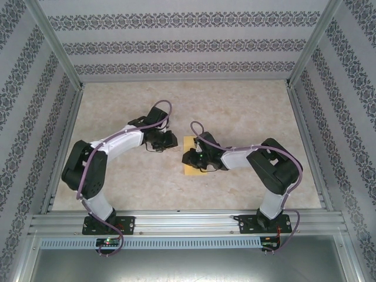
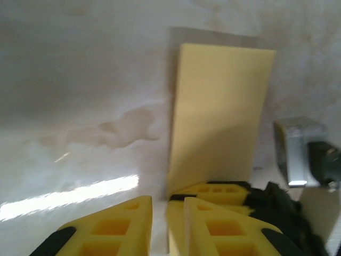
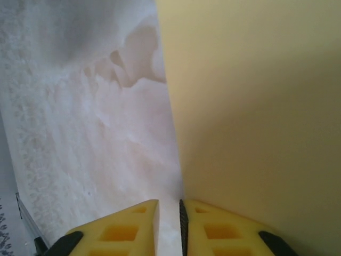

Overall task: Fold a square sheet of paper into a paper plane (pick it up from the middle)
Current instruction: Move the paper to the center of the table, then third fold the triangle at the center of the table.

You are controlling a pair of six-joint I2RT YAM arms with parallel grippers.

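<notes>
Here the square sheet of paper (image 2: 221, 117) reads as a narrow yellow rectangle. It lies a little right of the table's middle, its long sides running away from the arm bases. Whether its long edge sits flat or slightly lifted I cannot tell.

The right gripper (image 3: 169, 210) is over the sheet's middle, its jaws drawn narrow with only a slit between them. Bare table shows through that slit and the paper's edge runs just beside one finger, so nothing looks pinched. The left gripper (image 2: 160, 209) hovers just off the sheet's left side, jaws likewise narrow and empty, pointing toward the paper.

My reading is that the crease of this long fold is being set, with the plane far from finished. To do it well, one gripper should pin the sheet while the other presses along the fold. That press should be low and slow, so the thin paper neither slides nor buckles, and the corners should line up before any pressure goes on.

The two grippers sit close together, and that is the tight spot. Around them the table (image 1: 247, 111) offers open room on every side. The patterned walls (image 1: 176, 44) and the metal rail (image 1: 188, 218) at the near edge stand well apart from the paper.
</notes>
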